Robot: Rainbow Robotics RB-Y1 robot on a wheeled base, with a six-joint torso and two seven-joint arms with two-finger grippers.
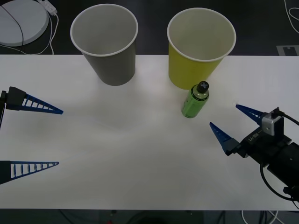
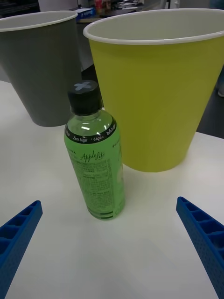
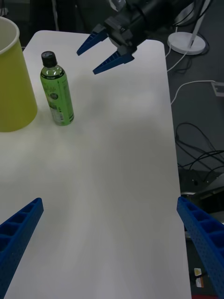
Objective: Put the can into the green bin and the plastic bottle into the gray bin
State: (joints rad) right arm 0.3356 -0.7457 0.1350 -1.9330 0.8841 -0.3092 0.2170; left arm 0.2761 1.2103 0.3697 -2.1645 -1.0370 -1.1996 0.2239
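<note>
Blue ribbed fingers point(image 1: 223, 136) of the right gripper point(image 1: 232, 122) stand spread wide and hold nothing, their tips aimed at the small clear plastic bottle with a bright green label and black screw cap point(image 1: 195, 99), which stands upright on the white table point(image 1: 131, 154) a short way in front of them. From the right wrist camera the plastic bottle point(image 2: 95, 154) rises between the two parted fingers point(image 2: 201, 238), untouched by either. Just behind the bottle, close beside it, stands the large yellow-green paper-cup-shaped bin with a white rim point(image 1: 200, 49), its pale inside holding nothing. Left of the bottle and well apart from it, the large gray cup-shaped bin with a white rim point(image 1: 106, 44) stands next to the green bin at the table's far edge. Far to the bottle's left, the left gripper point(image 1: 60, 137) hovers over the table with its fingers point(image 1: 39, 103) also spread wide and holding nothing.
</note>
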